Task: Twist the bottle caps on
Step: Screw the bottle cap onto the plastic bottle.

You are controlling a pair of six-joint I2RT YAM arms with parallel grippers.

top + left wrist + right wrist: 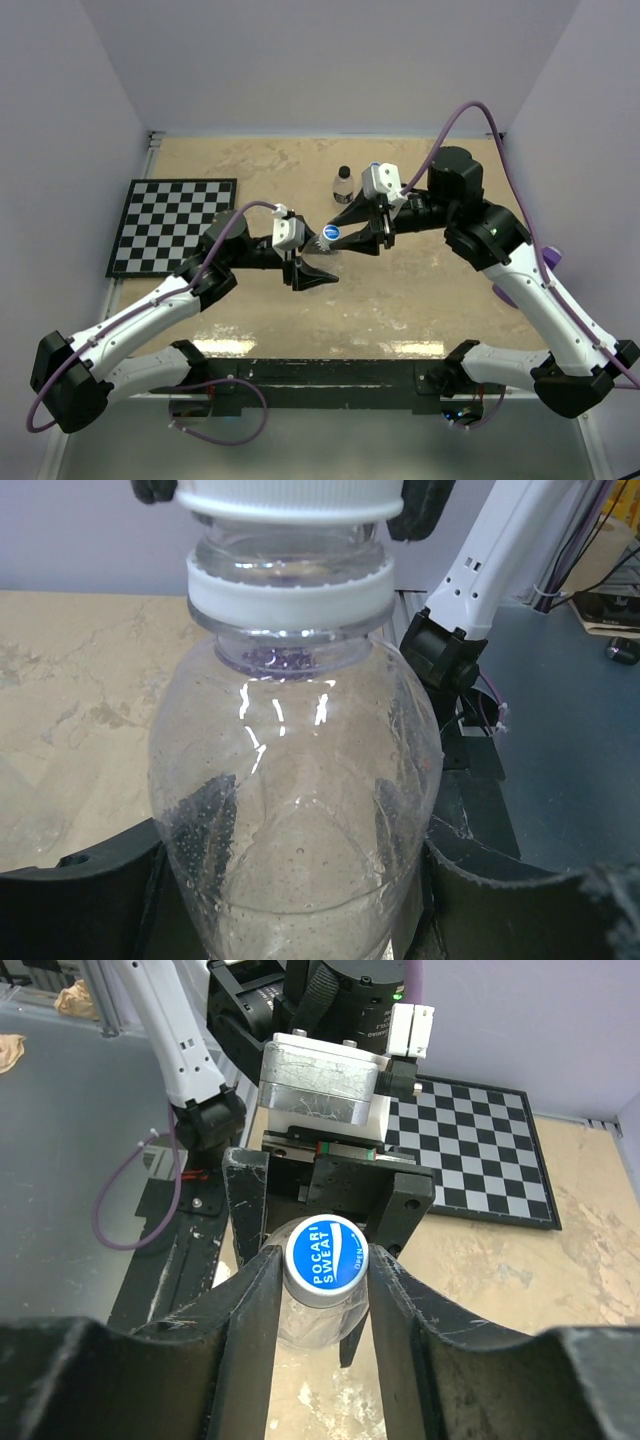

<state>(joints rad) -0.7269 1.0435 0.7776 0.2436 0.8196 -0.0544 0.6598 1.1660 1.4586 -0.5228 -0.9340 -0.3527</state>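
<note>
Tabletop (420, 300): tan, mottled stone look, matte, with paler patches. Boxed in on three sides by plain pale walls with a lilac cast: left wall (50, 150), far wall (320, 60), right wall (590, 100). Checkerboard (170, 225) lies flat on the tabletop at far left, close to the left wall. Thin metal strip (148, 155) runs along the tabletop's left edge. Black rail (330, 375) spans the near edge, with a grey surface (330, 440) nearer still. Light is even and diffuse, shadows soft.

Cap (326, 1260) atop bottle (300, 830), right of checkerboard (172, 225)
</note>
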